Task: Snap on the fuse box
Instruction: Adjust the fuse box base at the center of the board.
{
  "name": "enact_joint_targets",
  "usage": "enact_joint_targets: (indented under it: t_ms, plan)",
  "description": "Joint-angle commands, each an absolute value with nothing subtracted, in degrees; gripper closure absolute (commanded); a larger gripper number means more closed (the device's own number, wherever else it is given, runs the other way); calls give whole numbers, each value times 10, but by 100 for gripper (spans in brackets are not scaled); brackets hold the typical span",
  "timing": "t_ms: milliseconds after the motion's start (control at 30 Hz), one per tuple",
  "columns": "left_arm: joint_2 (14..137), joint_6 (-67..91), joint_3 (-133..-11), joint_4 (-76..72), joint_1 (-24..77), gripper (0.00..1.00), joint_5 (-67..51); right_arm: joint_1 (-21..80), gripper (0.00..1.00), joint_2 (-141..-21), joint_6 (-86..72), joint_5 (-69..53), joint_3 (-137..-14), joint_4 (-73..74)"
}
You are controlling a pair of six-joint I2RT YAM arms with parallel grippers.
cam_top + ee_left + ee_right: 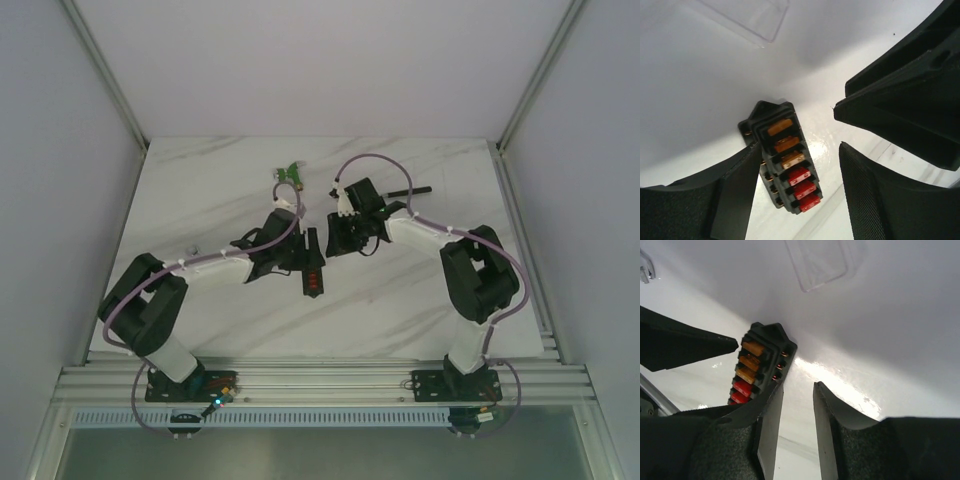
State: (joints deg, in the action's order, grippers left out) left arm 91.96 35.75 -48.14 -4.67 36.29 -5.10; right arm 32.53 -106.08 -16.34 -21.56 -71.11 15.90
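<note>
**A:** Status on the fuse box?

**B:** Left gripper (799, 155): jaws wide, straddling the fuse box (787, 162) but not gripping it. One finger is just beside its flank, the other apart. The box lies flat mid-desk (200, 200) between the two grippers, with its fuses up and uncovered.

**A:** Right side?

**B:** Right gripper (797, 405): jaws narrow, gap empty. The box sits just left of them, not between them.

**A:** So the cover's not on.

**B:** Correct. The clear lid (747, 17) lies on the desk on the far side of the box, apart from it. My read is nothing's done yet. Picking up the lid, aligning it and pressing it home are all left.

**A:** Obstructions?

**B:** There's a small green part (290, 172) far, left of centre, and a dark long-handled tool (405, 190) far right. Neither is near the box. The likelier issue is that both grippers crowd the box, leaving little room to bring the lid over.
</note>
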Motion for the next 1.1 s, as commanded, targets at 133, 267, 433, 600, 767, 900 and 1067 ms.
enact_joint_targets:
  t_ms: [133,267,433,600,767,900,1067]
  plan:
    - [986,321,-564,85,418,28,78,303,60,-1003,-144,-193,-664,153]
    - [999,318,-576,97,435,35,96,295,59,-986,-140,-185,-641,150]
    - [1011,265,-604,98,453,48,83,282,59,-963,-139,-178,-613,149]
    - [1023,98,-631,90,492,52,8,275,60,-933,-136,-177,-593,157]
    - [981,16,-594,49,495,45,-61,276,61,-923,-136,-213,-587,174]
    - [933,30,-572,33,488,33,-23,276,61,-928,-133,-258,-596,190]
    - [889,67,-534,23,484,22,-17,276,64,-963,-122,-294,-636,236]
